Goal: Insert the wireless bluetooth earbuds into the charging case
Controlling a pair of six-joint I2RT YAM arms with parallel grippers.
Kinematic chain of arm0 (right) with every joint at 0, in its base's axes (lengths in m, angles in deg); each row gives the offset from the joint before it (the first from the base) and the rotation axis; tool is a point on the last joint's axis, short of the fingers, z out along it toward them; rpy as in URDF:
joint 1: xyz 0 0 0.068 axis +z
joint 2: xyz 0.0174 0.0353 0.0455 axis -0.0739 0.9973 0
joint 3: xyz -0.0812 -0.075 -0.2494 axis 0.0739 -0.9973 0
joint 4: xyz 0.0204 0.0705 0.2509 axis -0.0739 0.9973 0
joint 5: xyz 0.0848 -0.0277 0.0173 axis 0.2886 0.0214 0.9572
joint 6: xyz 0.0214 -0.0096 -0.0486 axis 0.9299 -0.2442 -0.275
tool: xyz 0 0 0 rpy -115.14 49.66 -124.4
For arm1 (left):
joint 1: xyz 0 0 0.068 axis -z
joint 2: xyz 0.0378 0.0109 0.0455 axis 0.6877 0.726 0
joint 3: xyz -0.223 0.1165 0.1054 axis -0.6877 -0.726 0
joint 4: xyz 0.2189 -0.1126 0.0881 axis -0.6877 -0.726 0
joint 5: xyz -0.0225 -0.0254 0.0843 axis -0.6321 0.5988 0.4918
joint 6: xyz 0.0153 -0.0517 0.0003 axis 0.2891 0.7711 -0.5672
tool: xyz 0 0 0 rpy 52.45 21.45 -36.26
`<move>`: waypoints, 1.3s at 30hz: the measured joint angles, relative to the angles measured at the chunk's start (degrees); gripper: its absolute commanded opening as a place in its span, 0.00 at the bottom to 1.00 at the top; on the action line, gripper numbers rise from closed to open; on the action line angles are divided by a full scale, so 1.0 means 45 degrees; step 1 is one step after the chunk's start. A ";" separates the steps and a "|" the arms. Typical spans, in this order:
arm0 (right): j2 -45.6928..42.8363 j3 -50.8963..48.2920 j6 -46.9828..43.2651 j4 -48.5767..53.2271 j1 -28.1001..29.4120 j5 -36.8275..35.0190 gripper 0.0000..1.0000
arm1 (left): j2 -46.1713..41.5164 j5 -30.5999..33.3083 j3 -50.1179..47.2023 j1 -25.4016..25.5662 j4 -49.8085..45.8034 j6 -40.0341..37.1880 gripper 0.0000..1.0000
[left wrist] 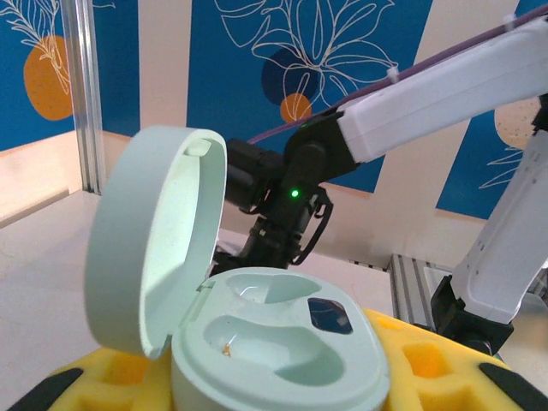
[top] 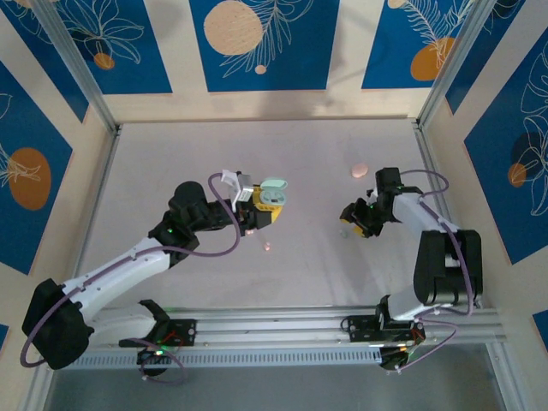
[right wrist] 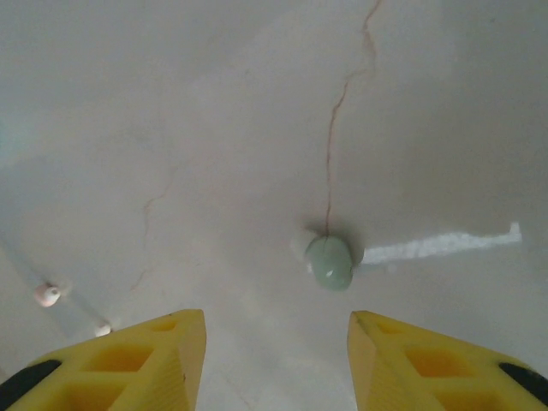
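The charging case (left wrist: 282, 347) is smooth, matte, pale teal plastic, rounded like a pebble. Its lid is hinged up at the left of the left wrist view, and two smooth moulded wells lie open in its base. The left gripper (top: 267, 204) is clamped on this case. Its yellow, blocky fingers (left wrist: 428, 364), pierced with square holes, press against the case from both sides at the bottom of the frame.

In the right wrist view, a glossy, pale teal earbud (right wrist: 330, 262), bean-shaped, lies on the table just right of centre. The right gripper (right wrist: 276, 318) stands with its yellow fingers apart and nothing between them; the earbud sits just beyond the tips, untouched. A tiny pink earbud (right wrist: 47, 294) rests at the left edge of that frame. From above, it shows as a pink speck (top: 267, 247) below the left gripper. A rounded pink case (top: 359, 170) lies toward the upper right of the table.

The table (top: 317, 145) is dull pale grey, marked by a thin brownish line (right wrist: 342, 94) and a white streak (right wrist: 437, 244). Blue wall panels (top: 265, 43) with white leaf drawings and orange discs surround it, set in aluminium posts (top: 81, 73).
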 measured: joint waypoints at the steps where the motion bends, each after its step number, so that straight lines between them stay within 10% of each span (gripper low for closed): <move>1: 0.0301 0.0112 -0.0049 -0.0053 0.0010 -0.0058 0.49 | -0.0005 0.0005 0.0000 0.0000 -0.0005 0.0000 0.36; 39: 0.3327 0.2531 -0.1923 0.1175 0.2540 -0.1700 0.47 | -0.0146 0.0291 0.0000 0.0000 -0.0495 -0.0010 0.37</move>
